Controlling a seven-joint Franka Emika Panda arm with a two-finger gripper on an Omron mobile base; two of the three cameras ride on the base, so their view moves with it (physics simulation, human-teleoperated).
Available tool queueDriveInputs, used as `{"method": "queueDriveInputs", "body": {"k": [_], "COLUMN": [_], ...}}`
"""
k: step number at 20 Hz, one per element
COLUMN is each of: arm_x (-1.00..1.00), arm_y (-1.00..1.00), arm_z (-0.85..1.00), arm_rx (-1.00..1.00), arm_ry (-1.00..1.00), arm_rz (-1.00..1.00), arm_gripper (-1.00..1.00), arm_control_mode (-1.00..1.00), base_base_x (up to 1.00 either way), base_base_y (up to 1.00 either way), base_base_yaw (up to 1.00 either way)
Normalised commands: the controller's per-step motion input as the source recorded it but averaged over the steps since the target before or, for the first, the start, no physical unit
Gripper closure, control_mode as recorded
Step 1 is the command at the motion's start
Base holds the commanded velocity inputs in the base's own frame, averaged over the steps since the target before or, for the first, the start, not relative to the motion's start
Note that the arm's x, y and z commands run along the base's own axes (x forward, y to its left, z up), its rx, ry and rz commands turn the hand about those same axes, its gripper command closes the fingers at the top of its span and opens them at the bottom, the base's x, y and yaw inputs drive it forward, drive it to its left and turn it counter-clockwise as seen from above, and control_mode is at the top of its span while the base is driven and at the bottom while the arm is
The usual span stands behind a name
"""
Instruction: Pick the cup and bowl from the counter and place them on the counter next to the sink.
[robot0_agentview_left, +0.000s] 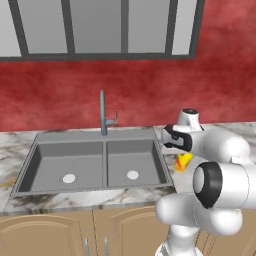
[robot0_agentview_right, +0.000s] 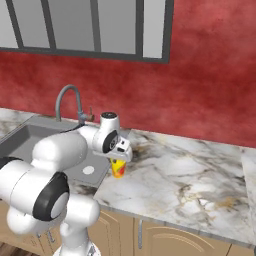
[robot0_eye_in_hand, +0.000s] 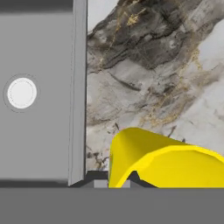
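Note:
The yellow cup (robot0_agentview_left: 184, 161) with red-orange markings hangs tilted under my gripper (robot0_agentview_left: 183, 154), which is shut on its rim. It is held low over the marble counter (robot0_agentview_right: 190, 175), right beside the sink's (robot0_agentview_left: 95, 134) right rim. In the right base view the cup (robot0_agentview_right: 118, 168) sits below the gripper (robot0_agentview_right: 120, 159) at the counter's corner by the sink (robot0_agentview_right: 30, 135). In the hand view the cup's yellow wall (robot0_eye_in_hand: 166, 162) curves up from between the fingertips of my gripper (robot0_eye_in_hand: 113, 177), with the sink (robot0_eye_in_hand: 39, 131) at left and the counter (robot0_eye_in_hand: 144, 65) beyond. The bowl is out of view.
A grey gooseneck faucet (robot0_agentview_left: 102, 112) stands behind the double basin, also seen as the faucet (robot0_agentview_right: 67, 97). A red wall and a window run along the back. Open marble stretches right of the cup. Tan cabinets (robot0_agentview_right: 165, 235) sit below the counter.

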Motion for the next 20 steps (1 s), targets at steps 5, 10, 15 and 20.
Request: {"method": "queueDriveInputs", "body": {"k": [5, 10, 15, 20], "arm_x": [0.09, 0.02, 0.0, 0.0], "arm_y": [0.0, 0.0, 0.0, 0.0], "arm_z": [-0.51, -0.44, -0.06, 0.0], "arm_rx": [0.0, 0.0, 0.0, 0.0], "arm_ry": [0.0, 0.0, 0.0, 0.0], "arm_rz": [0.0, 0.0, 0.0, 0.0], "arm_gripper": [1.0, 1.0, 1.0, -1.0], "arm_control_mode": [-1.0, -1.0, -1.0, -1.0], "base_base_x": [0.0, 0.0, 0.0, 0.0], "base_base_y": [0.0, 0.0, 0.0, 0.0], "base_base_yaw": [0.0, 0.0, 0.0, 0.0]}}
